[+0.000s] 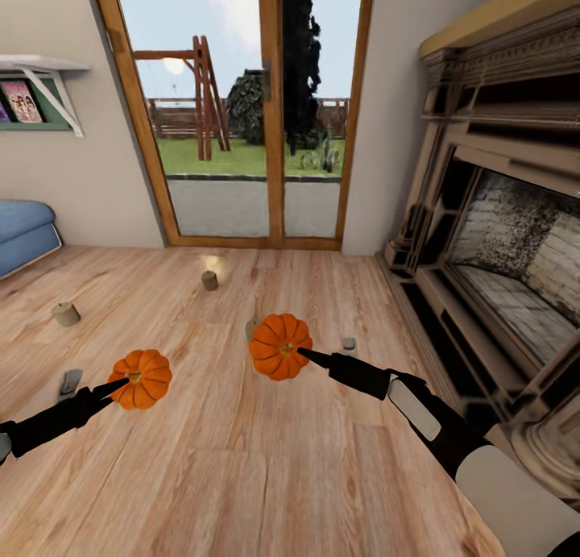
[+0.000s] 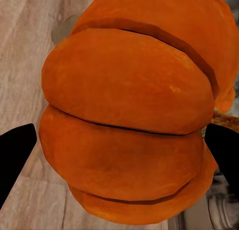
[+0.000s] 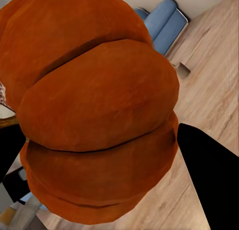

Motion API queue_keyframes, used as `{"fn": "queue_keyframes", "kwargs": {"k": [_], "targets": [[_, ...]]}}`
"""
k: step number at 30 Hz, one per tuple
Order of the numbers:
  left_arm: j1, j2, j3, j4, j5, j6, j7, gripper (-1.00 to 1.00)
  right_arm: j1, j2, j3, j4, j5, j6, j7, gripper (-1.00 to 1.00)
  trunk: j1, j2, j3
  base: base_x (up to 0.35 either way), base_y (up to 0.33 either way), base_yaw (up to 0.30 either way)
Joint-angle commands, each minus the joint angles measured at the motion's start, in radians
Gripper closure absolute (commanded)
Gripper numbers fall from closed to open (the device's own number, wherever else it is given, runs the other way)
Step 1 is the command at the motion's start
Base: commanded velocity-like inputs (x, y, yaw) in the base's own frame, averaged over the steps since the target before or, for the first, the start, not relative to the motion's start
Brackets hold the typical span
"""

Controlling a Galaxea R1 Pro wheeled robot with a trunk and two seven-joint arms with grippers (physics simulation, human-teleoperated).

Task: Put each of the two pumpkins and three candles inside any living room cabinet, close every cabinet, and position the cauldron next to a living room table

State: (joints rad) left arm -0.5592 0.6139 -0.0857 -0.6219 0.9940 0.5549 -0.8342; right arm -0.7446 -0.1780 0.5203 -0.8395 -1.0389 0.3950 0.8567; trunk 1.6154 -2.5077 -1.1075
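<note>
Lower left of the frame, the left pincer (image 1: 121,385) clamps one pumpkin (image 1: 142,378); at centre the right pincer (image 1: 304,353) clamps another pumpkin (image 1: 279,346). Both look rigid, light, slippery-ribbed; gripped across their middles.

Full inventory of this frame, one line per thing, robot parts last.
pumpkins: 2, bright orange; one at the left claw, one at the right claw
candles: 2 clearly seen, tan; on the floor, one far left, one nearer the glass door; a third tan shape half hidden behind the right pumpkin, cannot confirm
floor: 1, light wood planks
glass door: 1, wood-framed, straight ahead
fireplace: 1, dark carved surround, right side
sofa: 1, blue, left edge
wall shelf: 1, white, upper left
left claw: 1, black, closed on its pumpkin
right claw: 1, black, closed on its pumpkin
</note>
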Motion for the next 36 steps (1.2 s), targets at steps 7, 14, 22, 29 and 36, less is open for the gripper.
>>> {"fn": "queue_keyframes", "kwargs": {"k": [7, 14, 22, 29, 36], "targets": [[-0.001, 0.005, -0.005, 0.001, 0.009, 0.007, 0.001, 1.0, -0.001, 0.027, 0.002, 0.003, 0.048, 0.006, -0.001, 1.0, -0.003, 0.001, 0.038, 0.0, 0.0, 0.0], [-0.001, 0.012, -0.005, 0.001, 0.01, 0.007, 0.0, 1.0, -0.001, 0.029, 0.001, 0.006, 0.052, 0.005, -0.001, 1.0, -0.006, 0.003, 0.068, 0.0, 0.0, 0.0], [-0.001, 0.012, -0.005, 0.001, 0.01, 0.007, 0.0, 1.0, -0.001, 0.029, 0.001, 0.009, 0.049, 0.006, -0.008, 1.0, -0.01, 0.005, 0.099, 0.0, 0.0, 0.0], [-0.001, 0.009, -0.007, -0.001, 0.012, 0.006, 0.0, 1.0, -0.001, 0.029, 0.001, 0.008, 0.051, -0.001, -0.01, 1.0, -0.013, 0.006, 0.126, 0.0, 0.0, 0.0], [-0.001, 0.007, -0.006, -0.002, 0.003, 0.005, 0.01, 1.0, -0.001, 0.029, 0.001, 0.009, 0.054, -0.033, -0.02, 1.0, -0.023, 0.022, 0.152, 0.0, 0.0, 0.0]]}}
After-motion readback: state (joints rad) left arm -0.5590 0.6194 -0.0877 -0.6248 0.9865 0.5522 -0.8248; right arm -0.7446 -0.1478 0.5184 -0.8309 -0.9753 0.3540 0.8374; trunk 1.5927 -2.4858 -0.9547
